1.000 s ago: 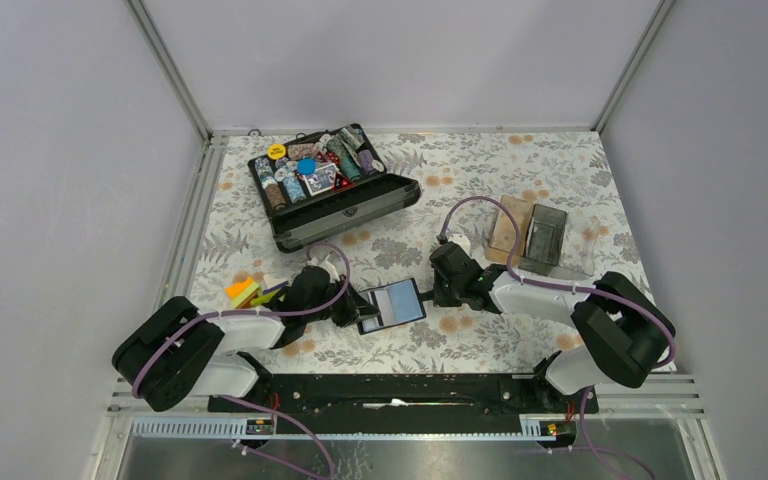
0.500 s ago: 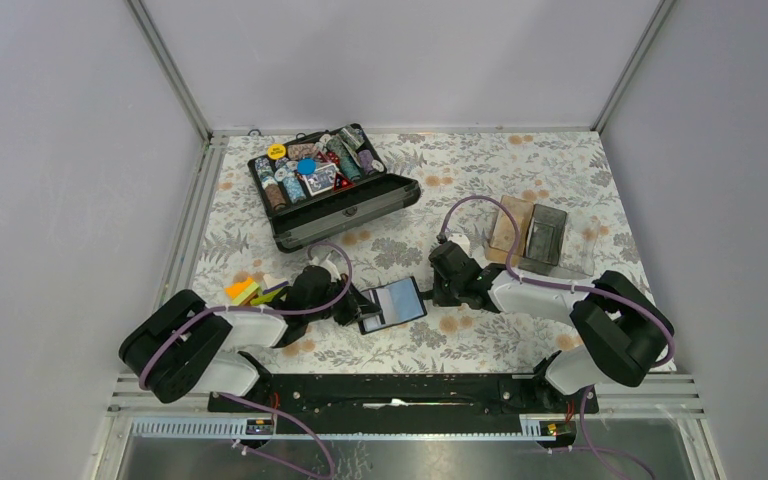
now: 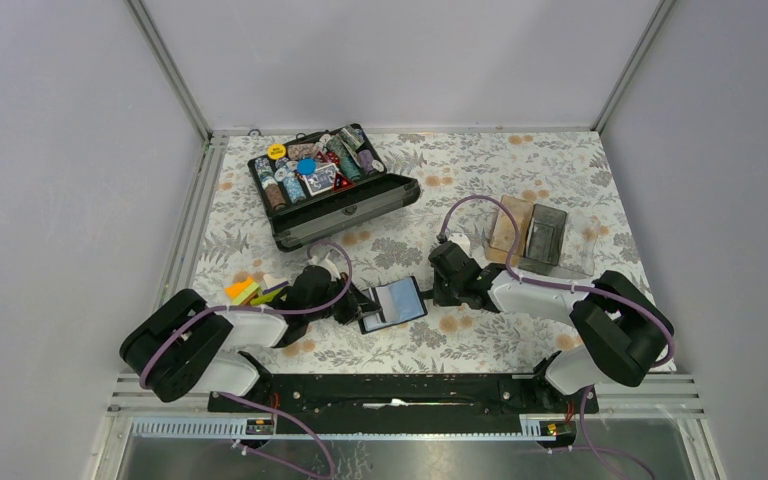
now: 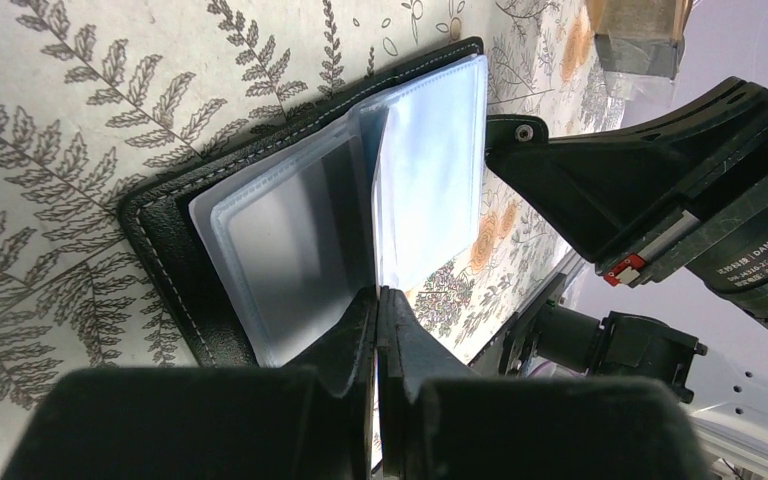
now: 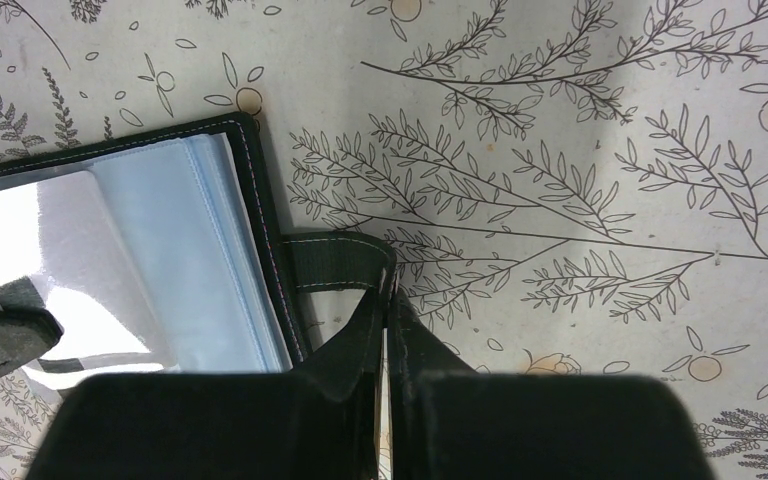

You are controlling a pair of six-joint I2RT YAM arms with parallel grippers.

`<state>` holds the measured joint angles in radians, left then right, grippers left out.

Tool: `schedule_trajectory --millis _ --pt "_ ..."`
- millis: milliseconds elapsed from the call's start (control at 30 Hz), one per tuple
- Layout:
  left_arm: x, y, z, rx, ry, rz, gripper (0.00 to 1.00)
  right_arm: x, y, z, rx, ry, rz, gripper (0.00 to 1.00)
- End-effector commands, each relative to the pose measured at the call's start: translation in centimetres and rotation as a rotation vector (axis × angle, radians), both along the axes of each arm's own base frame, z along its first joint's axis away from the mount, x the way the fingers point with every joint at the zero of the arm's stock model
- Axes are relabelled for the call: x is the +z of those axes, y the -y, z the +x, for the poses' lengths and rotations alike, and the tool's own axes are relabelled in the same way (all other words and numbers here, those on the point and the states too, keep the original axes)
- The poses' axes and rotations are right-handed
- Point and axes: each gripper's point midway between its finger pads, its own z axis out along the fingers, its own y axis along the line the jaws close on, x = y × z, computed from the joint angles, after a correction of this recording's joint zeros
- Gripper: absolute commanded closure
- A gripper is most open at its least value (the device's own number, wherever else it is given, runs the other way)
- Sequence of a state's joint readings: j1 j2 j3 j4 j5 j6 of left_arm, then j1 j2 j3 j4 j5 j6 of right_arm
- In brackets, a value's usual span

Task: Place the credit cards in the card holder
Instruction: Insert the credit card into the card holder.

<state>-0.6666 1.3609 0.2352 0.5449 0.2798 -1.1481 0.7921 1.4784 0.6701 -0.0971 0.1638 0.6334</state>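
The black card holder (image 3: 392, 303) lies open on the flowered table between my two grippers, its blue-grey clear pockets facing up. My left gripper (image 3: 358, 304) is shut on one clear pocket leaf (image 4: 430, 170) at its near edge, and the leaf stands lifted off the holder (image 4: 160, 240). My right gripper (image 3: 430, 293) is shut on the holder's black strap tab (image 5: 338, 262), beside the holder (image 5: 160, 240). Yellow-orange cards (image 3: 243, 291) lie stacked behind my left arm. A tan card (image 3: 509, 228) lies in the clear tray (image 3: 582, 262) at the right.
A large black chip case (image 3: 335, 185) stands open at the back left, full of chips. The clear tray also holds a dark grey piece (image 3: 545, 235). My right arm (image 4: 660, 170) fills the right of the left wrist view. Grey walls close in both sides.
My left arm's rear part has shifted slightly to the right. The card holder and both grippers stay where they were.
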Motion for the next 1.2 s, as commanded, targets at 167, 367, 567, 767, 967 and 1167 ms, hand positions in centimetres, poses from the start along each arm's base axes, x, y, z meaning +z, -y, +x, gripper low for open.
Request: schedule_trajectory --millis 167,367,567,767,967,1167 --pt "0.5 -0.4 1.3 0.007 0.090 0.050 1.00 -0.4 0.5 -0.2 -0.001 -0.019 -0.058 1.00" --pt "0.2 -0.2 1.3 -0.022 0.092 0.078 1.00 -0.5 0.3 -0.2 0.004 -0.024 -0.059 1.00" --pt "-0.2 -0.5 1.5 -0.040 0.098 0.132 1.00 -0.5 0.3 -0.1 0.006 -0.026 -0.063 1.00" --pt "-0.5 -0.9 1.6 -0.045 0.099 0.173 1.00 -0.5 0.2 -0.1 0.008 -0.026 -0.065 1.00" --pt "-0.9 -1.3 1.5 -0.045 0.085 0.202 1.00 -0.5 0.3 -0.1 0.007 -0.029 -0.067 1.00" --pt "-1.0 -1.6 1.5 -0.044 0.081 0.225 1.00 -0.6 0.3 -0.1 0.006 -0.028 -0.072 1.00"
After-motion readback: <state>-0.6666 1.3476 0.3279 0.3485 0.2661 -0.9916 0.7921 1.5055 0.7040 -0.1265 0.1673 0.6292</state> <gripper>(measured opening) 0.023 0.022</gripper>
